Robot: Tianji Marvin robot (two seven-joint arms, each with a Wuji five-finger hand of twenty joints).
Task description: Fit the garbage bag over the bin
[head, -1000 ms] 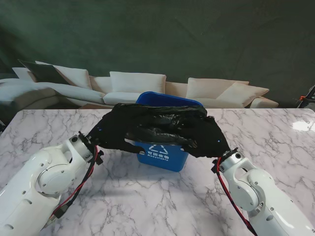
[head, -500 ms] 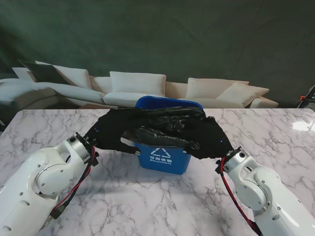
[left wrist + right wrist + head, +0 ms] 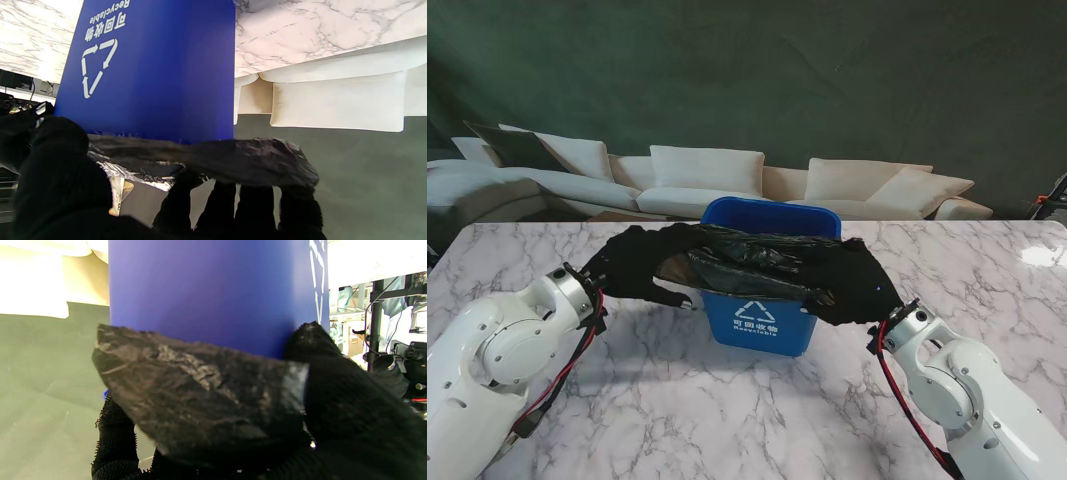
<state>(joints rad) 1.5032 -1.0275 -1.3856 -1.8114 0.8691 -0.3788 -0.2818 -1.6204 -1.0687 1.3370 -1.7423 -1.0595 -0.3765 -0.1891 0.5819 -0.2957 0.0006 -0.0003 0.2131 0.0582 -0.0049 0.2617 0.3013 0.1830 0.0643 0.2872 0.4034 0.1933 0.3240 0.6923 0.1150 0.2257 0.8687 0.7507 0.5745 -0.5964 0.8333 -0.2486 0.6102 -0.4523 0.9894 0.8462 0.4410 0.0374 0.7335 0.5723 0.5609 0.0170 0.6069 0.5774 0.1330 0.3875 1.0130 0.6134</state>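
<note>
Crumpled black plastic garbage bag point(image 3: 757, 262) drapes the near rim of the blue recycling bin point(image 3: 762, 322) at centre frame on the marble desk point(image 3: 727, 400); left hand point(image 3: 632, 268) and right hand point(image 3: 852, 285) fingers grip its edges.

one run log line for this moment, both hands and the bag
left hand: shut on black plastic garbage bag | right hand: shut on bag | bag stretched over blue plastic bin rim, not pulled down

Showroom-like lounge: white sofas point(image 3: 707, 180), marble table point(image 3: 727, 400).
</note>
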